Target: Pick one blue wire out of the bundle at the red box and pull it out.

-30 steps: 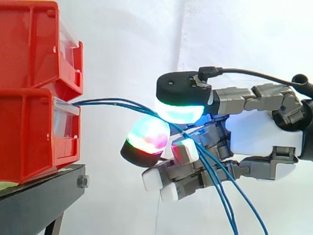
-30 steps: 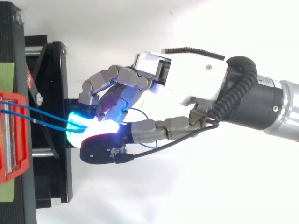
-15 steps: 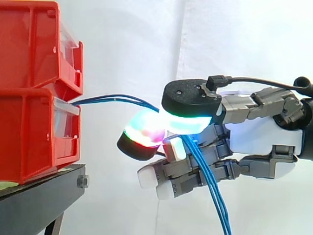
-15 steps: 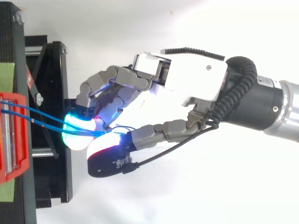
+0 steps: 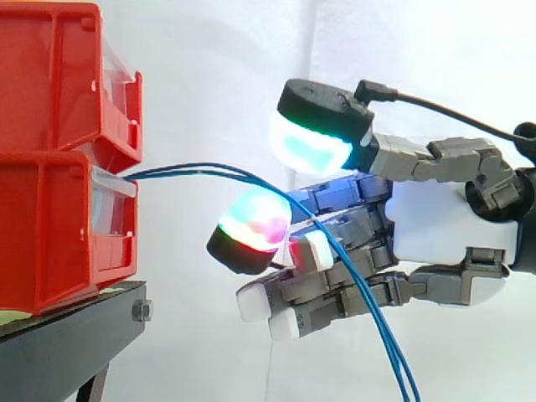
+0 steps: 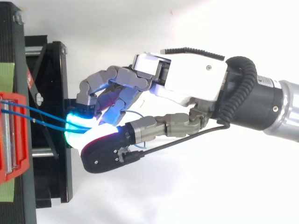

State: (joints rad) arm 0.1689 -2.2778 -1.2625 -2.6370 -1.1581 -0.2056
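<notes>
robot hand (image 5: 435,239) has its thumb lifted well apart from the bent fingers, nothing pinched. thin blue wires (image 5: 180,170) from the red plastic box (image 5: 50,226) drape across those fingers.

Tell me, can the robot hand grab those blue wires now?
Probably yes: the blue wires run from the red box through the open gap between the hand's thumb and fingers, nothing blocking.

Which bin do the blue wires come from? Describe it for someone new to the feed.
At the side view's left, a black stand carries two stacked red bins. It is the lower bin, not the upper bin: blue wires leave its clear front lip toward the hand.
</notes>
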